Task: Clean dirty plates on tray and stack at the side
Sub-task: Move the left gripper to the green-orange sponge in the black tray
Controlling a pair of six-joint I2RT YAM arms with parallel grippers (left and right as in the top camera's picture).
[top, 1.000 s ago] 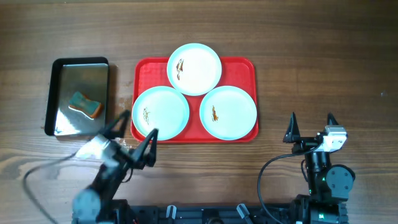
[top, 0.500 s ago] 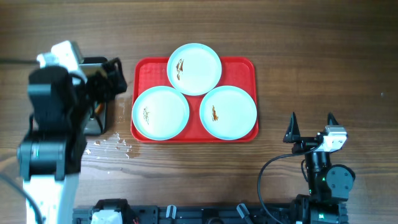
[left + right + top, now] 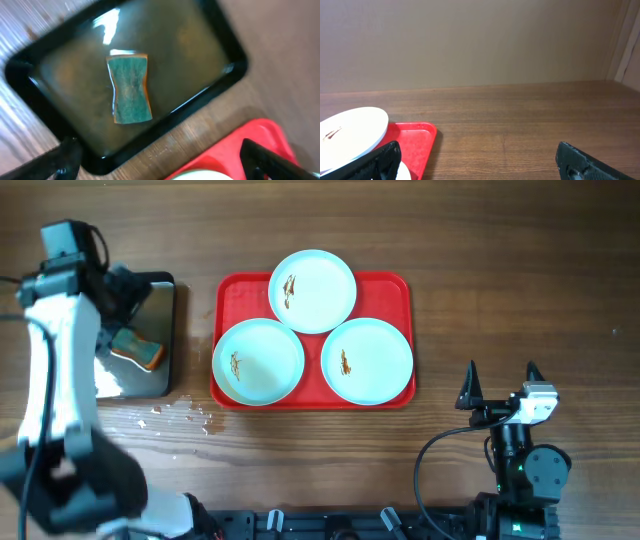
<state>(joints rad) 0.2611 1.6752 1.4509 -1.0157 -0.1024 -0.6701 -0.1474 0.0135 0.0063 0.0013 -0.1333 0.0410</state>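
Three pale plates lie on the red tray [image 3: 400, 285]: one at the back [image 3: 313, 290], one front left [image 3: 258, 361], one front right [image 3: 368, 360]. Each has a small brown-orange smear. My left gripper [image 3: 122, 290] is open and empty, high above the metal tray, left of the red tray. In the left wrist view its fingers [image 3: 160, 165] spread wide over the metal tray. My right gripper [image 3: 500, 385] is open and empty at the front right, apart from the red tray. The right wrist view [image 3: 480, 162] shows a plate [image 3: 350, 130] and the red tray [image 3: 417, 135].
A black-rimmed shiny metal tray [image 3: 165, 375] lies left of the red tray and holds a green and orange sponge [image 3: 138, 348], which also shows in the left wrist view [image 3: 130, 90]. Water drops [image 3: 180, 412] lie on the wooden table in front of it.
My left arm has swung from the table's front edge up and to the far left, over the metal tray. The right arm and the plates have not moved.
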